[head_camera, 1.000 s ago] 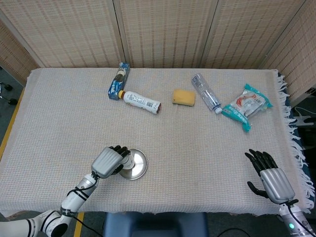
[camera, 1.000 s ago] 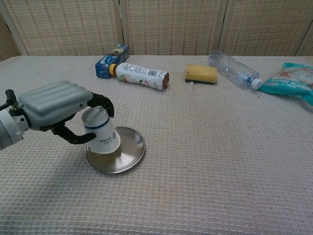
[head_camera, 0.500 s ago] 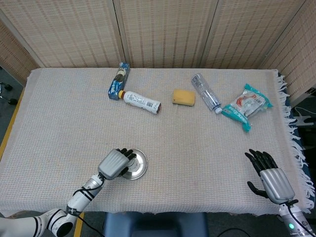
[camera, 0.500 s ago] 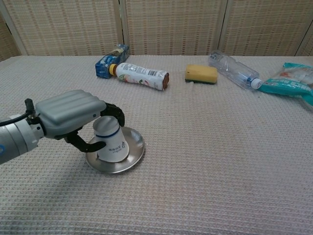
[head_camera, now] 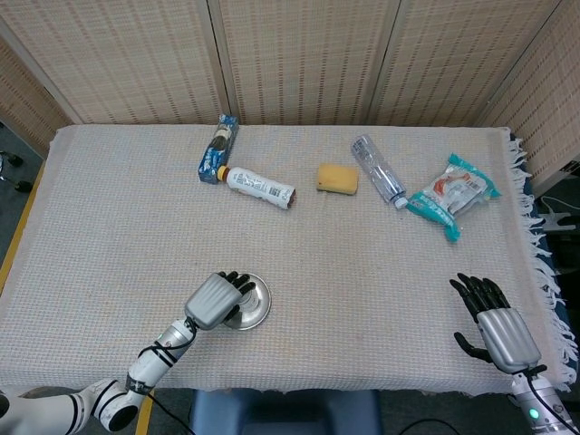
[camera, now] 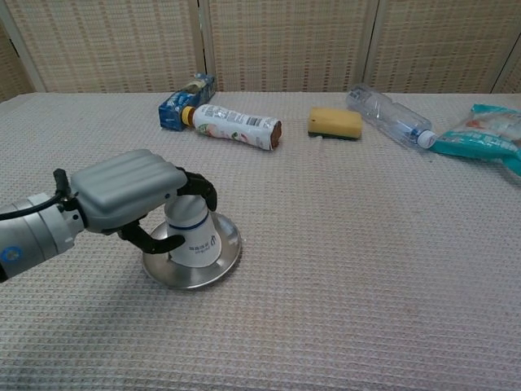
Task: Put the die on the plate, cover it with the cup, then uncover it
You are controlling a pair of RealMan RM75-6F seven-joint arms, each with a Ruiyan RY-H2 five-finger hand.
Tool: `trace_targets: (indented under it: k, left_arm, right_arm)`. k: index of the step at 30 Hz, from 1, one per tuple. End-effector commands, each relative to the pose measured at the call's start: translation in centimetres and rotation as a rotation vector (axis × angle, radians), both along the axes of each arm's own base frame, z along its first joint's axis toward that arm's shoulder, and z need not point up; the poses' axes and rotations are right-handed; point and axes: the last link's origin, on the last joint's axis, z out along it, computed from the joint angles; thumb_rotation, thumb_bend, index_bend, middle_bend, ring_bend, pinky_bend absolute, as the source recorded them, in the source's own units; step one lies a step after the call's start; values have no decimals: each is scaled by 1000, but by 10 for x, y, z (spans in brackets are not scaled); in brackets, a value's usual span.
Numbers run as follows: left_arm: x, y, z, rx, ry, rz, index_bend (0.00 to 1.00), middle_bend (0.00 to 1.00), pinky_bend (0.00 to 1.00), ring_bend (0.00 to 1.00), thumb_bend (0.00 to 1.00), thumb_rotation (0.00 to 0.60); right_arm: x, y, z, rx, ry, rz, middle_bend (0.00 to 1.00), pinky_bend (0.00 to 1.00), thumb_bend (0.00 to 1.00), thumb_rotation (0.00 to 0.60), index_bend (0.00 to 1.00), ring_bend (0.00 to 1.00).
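A white paper cup (camera: pixel 191 235) with a blue band stands upside down on the round metal plate (camera: pixel 220 262), which also shows as plate (head_camera: pixel 259 303) in the head view. My left hand (camera: pixel 130 193) grips the cup from the left, fingers wrapped round its upper part; in the head view the left hand (head_camera: pixel 214 300) covers the cup. The die is hidden. My right hand (head_camera: pixel 497 324) hovers near the table's front right corner, fingers spread and holding nothing.
Along the far side lie a blue box (head_camera: pixel 217 149), a white bottle (head_camera: pixel 260 187), a yellow sponge (head_camera: pixel 337 178), a clear plastic bottle (head_camera: pixel 378 169) and a teal snack bag (head_camera: pixel 451 196). The fringed table edge (head_camera: pixel 541 245) runs down the right.
My left hand has carried the inverted cup rightward and down onto the middle of the plate. The right hand has not moved.
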Motion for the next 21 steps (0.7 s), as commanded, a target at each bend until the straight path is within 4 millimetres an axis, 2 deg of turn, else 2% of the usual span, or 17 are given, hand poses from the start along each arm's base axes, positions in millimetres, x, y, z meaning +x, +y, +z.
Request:
trace_targets:
  k: [1, 8, 16, 21]
  left_arm:
    - [-7, 6, 3, 60, 46, -4, 415, 507, 632, 370, 400, 600]
    - [-19, 10, 7, 56, 66, 69, 415, 519, 647, 386, 399, 600]
    - [-2, -8, 8, -45, -17, 36, 419, 526, 653, 392, 401, 600]
    - [-1, -9, 5, -57, -17, 34, 422, 526, 654, 392, 402, 600]
  right_arm:
    - [0, 0, 0, 1, 1, 0, 0, 0, 218, 600, 0, 0]
    - [0, 0, -1, 2, 1, 0, 0, 0, 218, 600, 0, 0]
    - [1, 1, -1, 4, 0, 2, 0, 0, 218, 600, 0, 0]
    - [1, 2, 1, -3, -1, 4, 0, 0, 218, 600, 0, 0]
